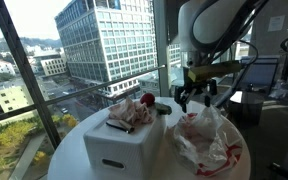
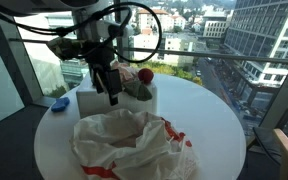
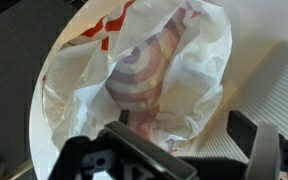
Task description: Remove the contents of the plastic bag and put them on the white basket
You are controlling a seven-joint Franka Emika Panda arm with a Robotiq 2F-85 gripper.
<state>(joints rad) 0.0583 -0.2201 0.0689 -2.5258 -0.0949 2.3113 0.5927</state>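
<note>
A white plastic bag with red print (image 1: 209, 135) lies crumpled on the round white table (image 1: 79, 150), its mouth open. It also shows in an exterior view (image 2: 129, 145) and in the wrist view (image 3: 154, 70). Beside it stands the white basket (image 1: 119, 145), also in an exterior view (image 2: 89, 103), with its ribbed side in the wrist view (image 3: 284, 90). A red item (image 1: 147, 99) and a crumpled pale item (image 1: 129, 113) sit on the basket. My gripper (image 1: 191, 98) hangs open and empty above the bag's edge next to the basket (image 2: 112, 93) (image 3: 184, 135).
A small green thing (image 1: 162, 107) lies on the basket. A blue object (image 2: 57, 102) sits at the table edge. Floor-to-ceiling windows (image 1: 44, 60) ring the table. A desk with monitors (image 1: 269, 75) stands behind the arm.
</note>
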